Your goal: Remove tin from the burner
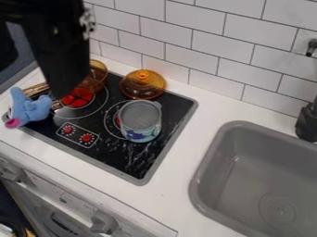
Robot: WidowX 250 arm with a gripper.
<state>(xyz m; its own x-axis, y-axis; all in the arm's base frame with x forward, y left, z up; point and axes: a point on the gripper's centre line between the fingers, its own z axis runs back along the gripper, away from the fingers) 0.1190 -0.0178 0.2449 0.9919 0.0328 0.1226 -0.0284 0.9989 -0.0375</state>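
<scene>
Well, the black robot gripper (64, 83) hangs down from the upper left, its lower end in front of the left part of the stove; whether it is released, clenched or grasping something, I cannot tell. Beside that lower end is a see-through amber pot (98, 77), partly hidden by it, at the back left of the stove. Below the gripper glows the red centre of the left burner (78, 100).

To the left, a light blue plush toy with a pink end (31, 110) lies at the stove's left edge, with some brownish strips behind it, too unclear to name.

Right of the gripper, the task's tin, a pale round one with a grey top and blue and teal patterning (141, 121), stands upright on the right burner, a bit of red at its left side. Just behind it sits an amber glass lid with an orange knob (143, 84).

All this is on or around the black stovetop with a grey rim (144, 178), set in a white counter (176, 178). Further right come a grey sink (238, 162) and a black tap (307, 122), with white wall tiles (195, 21) behind.
</scene>
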